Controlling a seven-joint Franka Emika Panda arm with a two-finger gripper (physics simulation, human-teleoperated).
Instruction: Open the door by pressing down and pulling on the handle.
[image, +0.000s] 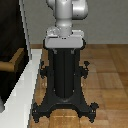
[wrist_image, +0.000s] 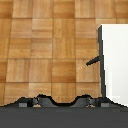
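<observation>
Showing one door (image: 10, 30), one handle (image: 14, 61), one pedestal (image: 65, 75)

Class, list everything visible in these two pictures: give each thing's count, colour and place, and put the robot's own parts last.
Tall flat black-brown door panel: one, dark, exterior view's left, set in the frame.
Short tan-brown lever handle: one, jutting from the door.
White door frame: one, beside the pedestal.
Wooden parquet floor: brown squares, under everything.
Black ribbed pedestal: one, centre, splayed feet on the floor.
Grey-white robot arm: one, atop the pedestal; its tool is in view.
</observation>
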